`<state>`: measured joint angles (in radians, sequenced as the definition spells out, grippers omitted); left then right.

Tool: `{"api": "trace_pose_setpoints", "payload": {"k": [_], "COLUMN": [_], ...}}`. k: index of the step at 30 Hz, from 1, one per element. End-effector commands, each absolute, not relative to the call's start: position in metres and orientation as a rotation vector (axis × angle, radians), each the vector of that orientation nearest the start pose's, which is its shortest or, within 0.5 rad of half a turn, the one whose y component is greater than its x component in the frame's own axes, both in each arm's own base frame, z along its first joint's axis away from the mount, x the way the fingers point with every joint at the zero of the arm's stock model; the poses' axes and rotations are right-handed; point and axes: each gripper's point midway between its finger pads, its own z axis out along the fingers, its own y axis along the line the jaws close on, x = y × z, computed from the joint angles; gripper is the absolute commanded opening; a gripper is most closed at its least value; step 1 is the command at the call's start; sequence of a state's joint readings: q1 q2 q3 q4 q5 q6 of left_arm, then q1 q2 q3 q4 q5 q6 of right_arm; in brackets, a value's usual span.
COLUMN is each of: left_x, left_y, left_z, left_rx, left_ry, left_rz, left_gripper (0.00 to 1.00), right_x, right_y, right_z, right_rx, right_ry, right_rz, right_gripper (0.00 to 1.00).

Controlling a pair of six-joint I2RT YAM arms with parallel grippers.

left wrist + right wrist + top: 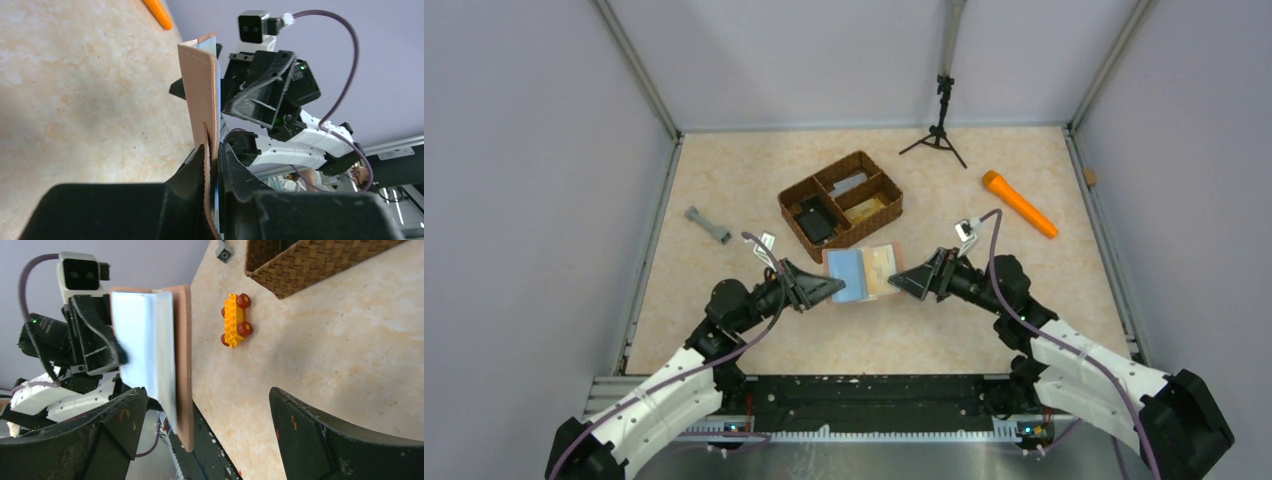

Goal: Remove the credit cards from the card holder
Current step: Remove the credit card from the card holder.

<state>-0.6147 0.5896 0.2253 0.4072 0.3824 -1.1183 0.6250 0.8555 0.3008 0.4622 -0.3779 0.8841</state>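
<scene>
Top external view: the card holder [864,274] is pinched above the worktop [724,180] by the left jaws; the right jaws are spread wide.

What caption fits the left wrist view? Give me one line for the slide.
Left jaws shut on the tan card holder, right arm facing it from beyond.

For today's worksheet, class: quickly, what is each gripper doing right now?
Left gripper: closed, holding the card holder by its edge.
Right gripper: open, holding nothing.
</scene>
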Motion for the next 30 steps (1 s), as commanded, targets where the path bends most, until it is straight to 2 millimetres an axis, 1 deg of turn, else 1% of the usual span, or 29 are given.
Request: {"api": "trace_pose_setpoints", "payload": {"k": [1, 2, 4, 7, 8, 12, 14, 17, 18, 24, 29, 30], "left_x": [0.156, 0.154, 0.151, 0.147, 0.146, 0.144, 0.145, 0.148, 0.149, 0.153, 0.155, 0.154], "left_y": [-0.241, -0.242, -0.244, -0.246, -0.246, -0.247, -0.248, -0.248, -0.248, -0.247, -0.242, -0.241], "left_z": [0.256, 0.258, 0.260, 0.262, 0.262, 0.261, 0.257, 0.252, 0.249, 0.237, 0.228, 0.227], "left_rx": [-0.023, -0.017, 0.001, 0.023, 0.031, 0.057, 0.053, 0.043, 0.041, 0.042, 0.022, 0.023], "left_ry": [1.617, 1.608, 1.609, 1.604, 1.603, 1.610, 1.625, 1.641, 1.649, 1.695, 1.703, 1.701], "left_rz": [-1.739, -1.755, -1.776, -1.805, -1.812, -1.815, -1.807, -1.784, -1.773, -1.706, -1.662, -1.665], "left_gripper": [0.01, 0.01, 0.01, 0.01, 0.01, 0.01, 0.01, 0.01, 0.01, 0.02, 0.02, 0.02], "right_x": [0.196, 0.195, 0.193, 0.188, 0.186, 0.171, 0.165, 0.163, 0.164, 0.168, 0.164, 0.163], "right_y": [0.249, 0.249, 0.251, 0.253, 0.254, 0.257, 0.257, 0.259, 0.259, 0.256, 0.255, 0.256], "right_z": [0.176, 0.177, 0.183, 0.195, 0.200, 0.222, 0.231, 0.233, 0.232, 0.229, 0.234, 0.234], "right_rx": [-0.069, -0.067, -0.073, -0.081, -0.078, -0.094, -0.098, -0.105, -0.099, -0.060, -0.061, -0.065], "right_ry": [1.910, 1.909, 1.890, 1.839, 1.817, 1.700, 1.658, 1.672, 1.685, 1.717, 1.709, 1.710], "right_rz": [1.343, 1.350, 1.381, 1.445, 1.472, 1.624, 1.685, 1.702, 1.697, 1.661, 1.677, 1.686], "right_gripper": [0.93, 0.92, 0.86, 0.70, 0.63, 0.30, 0.17, 0.01, 0.00, 0.00, 0.00, 0.05]}}
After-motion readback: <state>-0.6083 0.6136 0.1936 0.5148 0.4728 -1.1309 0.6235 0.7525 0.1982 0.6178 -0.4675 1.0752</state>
